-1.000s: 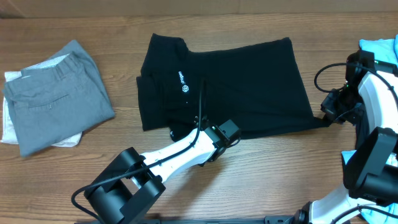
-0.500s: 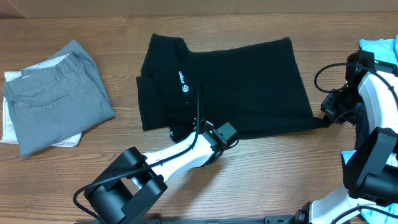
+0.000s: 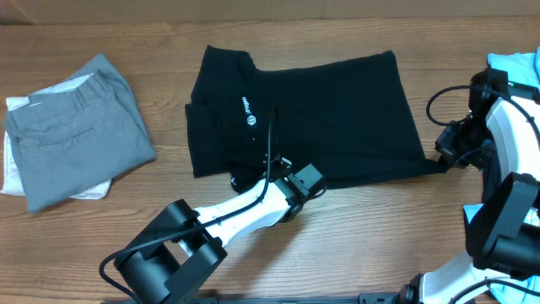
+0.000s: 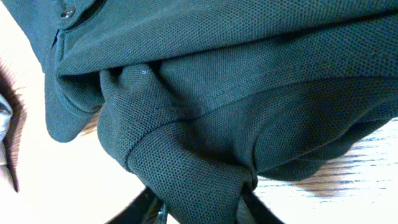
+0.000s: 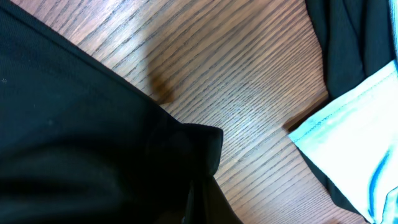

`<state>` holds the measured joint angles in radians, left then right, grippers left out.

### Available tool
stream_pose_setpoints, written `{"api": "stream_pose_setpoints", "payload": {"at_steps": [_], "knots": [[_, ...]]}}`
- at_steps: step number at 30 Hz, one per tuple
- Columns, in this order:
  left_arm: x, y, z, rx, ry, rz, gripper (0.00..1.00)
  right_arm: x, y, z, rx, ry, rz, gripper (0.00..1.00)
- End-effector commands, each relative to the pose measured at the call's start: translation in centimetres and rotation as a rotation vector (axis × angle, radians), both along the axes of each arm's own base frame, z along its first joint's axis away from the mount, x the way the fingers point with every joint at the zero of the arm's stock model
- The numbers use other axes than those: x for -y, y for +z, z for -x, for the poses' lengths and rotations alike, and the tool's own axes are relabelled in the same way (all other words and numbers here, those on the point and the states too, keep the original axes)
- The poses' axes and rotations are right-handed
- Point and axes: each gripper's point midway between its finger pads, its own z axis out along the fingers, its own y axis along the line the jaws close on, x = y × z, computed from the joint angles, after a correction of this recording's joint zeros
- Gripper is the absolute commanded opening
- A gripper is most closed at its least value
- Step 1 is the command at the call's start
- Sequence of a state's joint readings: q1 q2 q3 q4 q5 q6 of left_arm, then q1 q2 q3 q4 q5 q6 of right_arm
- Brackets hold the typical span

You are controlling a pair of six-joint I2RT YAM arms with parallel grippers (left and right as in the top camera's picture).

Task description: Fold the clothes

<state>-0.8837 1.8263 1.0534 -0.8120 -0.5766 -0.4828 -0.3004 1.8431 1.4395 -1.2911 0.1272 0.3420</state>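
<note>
At the table's [image 3: 101, 211] left edge lay grey trousers [image 3: 76, 127] on a white cloth [image 3: 13, 173], well apart from the clothes [image 3: 337, 110]. The clothes lay mid-table, long axis left to right, collar leftward. The left gripper [image 4: 202, 208] pinched a bunched fold at their near edge. The right gripper [image 3: 445, 156] was clamped on their near right corner, beside a light-blue garment [image 3: 515, 63].

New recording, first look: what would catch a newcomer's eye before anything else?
A black shirt with a small white logo lies spread across the middle of the wooden table. The left gripper pinches a bunched fold at its near edge, and the right gripper holds its right-hand corner. Grey trousers lie folded at the left, a light-blue garment at the right edge.
</note>
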Motion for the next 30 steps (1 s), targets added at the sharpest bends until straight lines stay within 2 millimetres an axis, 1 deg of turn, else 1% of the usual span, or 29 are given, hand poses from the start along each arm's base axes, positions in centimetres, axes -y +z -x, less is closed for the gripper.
{"api": "stream_pose_setpoints", "payload": {"at_steps": [1, 3, 7, 9, 11, 12, 16, 22, 26, 28, 30], "knots": [[-0.2, 0.5, 0.2, 0.009, 0.016, 0.010, 0.23, 0.1, 0.4, -0.1, 0.016, -0.010, 0.008, 0.05], [-0.5, 0.5, 0.4, -0.001, 0.016, 0.000, 0.17, 0.1, 0.4, -0.1, 0.016, -0.010, 0.008, 0.05], [-0.9, 0.5, 0.7, -0.015, 0.017, -0.020, 0.16, 0.1, 0.4, -0.1, 0.016, -0.010, 0.007, 0.05], [-1.1, 0.5, 0.9, -0.024, 0.017, -0.029, 0.17, 0.1, 0.4, -0.1, 0.015, -0.010, 0.007, 0.05], [-1.4, 0.6, 1.1, -0.035, 0.017, -0.043, 0.26, 0.1, 0.4, -0.1, 0.016, -0.010, 0.008, 0.05], [-1.6, 0.5, 1.4, -0.047, 0.018, -0.050, 0.29, 0.1, 0.4, -0.1, 0.015, -0.010, 0.008, 0.05], [-1.4, 0.4, 1.6, -0.052, 0.046, -0.024, 0.29, 0.1, 0.4, -0.1, 0.016, -0.010, 0.008, 0.05], [-0.2, 0.3, 0.6, -0.006, 0.049, 0.034, 0.31, 0.1, 0.4, -0.1, 0.014, -0.010, 0.008, 0.05], [-0.3, 0.3, 0.8, -0.012, 0.048, 0.025, 0.30, 0.1, 0.4, -0.1, 0.015, -0.010, 0.008, 0.05], [-0.9, 0.2, 0.9, -0.020, 0.054, 0.008, 0.30, 0.1, 0.4, -0.1, 0.015, -0.010, 0.007, 0.05], [-1.6, 0.9, 0.0, 0.038, 0.056, -0.035, 0.31, 0.1, 0.4, -0.1, 0.015, -0.010, 0.007, 0.05]]}}
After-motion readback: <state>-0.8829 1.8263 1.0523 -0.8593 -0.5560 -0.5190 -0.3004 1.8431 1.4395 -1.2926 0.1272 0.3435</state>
